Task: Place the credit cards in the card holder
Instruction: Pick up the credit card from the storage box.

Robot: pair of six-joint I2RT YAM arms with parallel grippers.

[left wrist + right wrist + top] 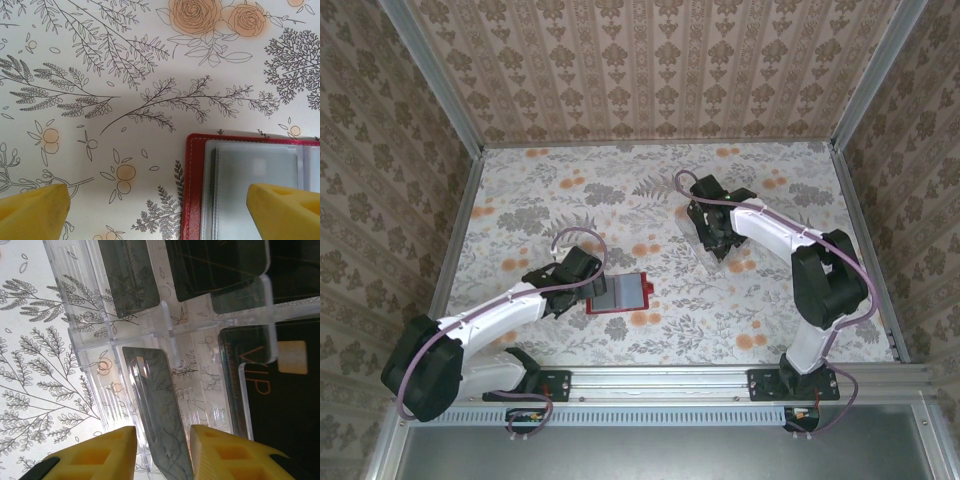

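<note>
Right tool (162, 436) straddling credit card (150, 390), grip unclear, left tool (157, 200) apart over card holder (192, 190)

Bright even light, soft shadows, glare, blurred near edges

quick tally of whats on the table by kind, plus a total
red card holder: 1
clear plastic rack: 1
dark cards: at least 4 distinct in the rack, one between the right claw fingers; the overlapping ones are too unclear to count
total: at least 6
</note>
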